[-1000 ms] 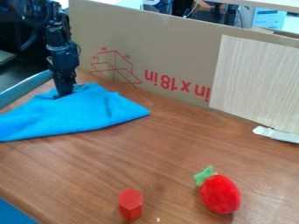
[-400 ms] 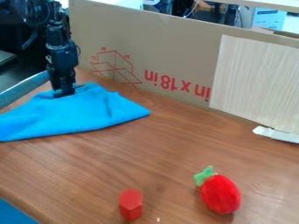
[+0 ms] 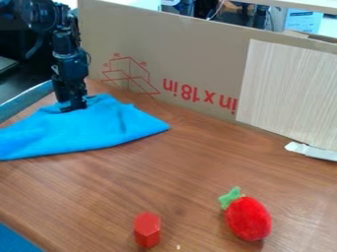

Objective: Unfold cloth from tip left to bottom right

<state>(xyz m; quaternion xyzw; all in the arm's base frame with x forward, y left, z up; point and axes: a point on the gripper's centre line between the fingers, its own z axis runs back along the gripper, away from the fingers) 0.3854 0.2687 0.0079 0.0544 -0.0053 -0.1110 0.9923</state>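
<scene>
Blue cloth (creased) under tool

We see a black robot arm built of chunky, blocky sections, dark from top to bottom. Its upper part is a bulky, rounded black joint housing, on which we can pick out small paler glints. A thick, curved black cable loops beside it, and we notice a thinner dark wire bowing out along the narrower stretch. Lower down we find a boxy black segment, then the angular black gripper, with greyish highlights along its edges.
</scene>
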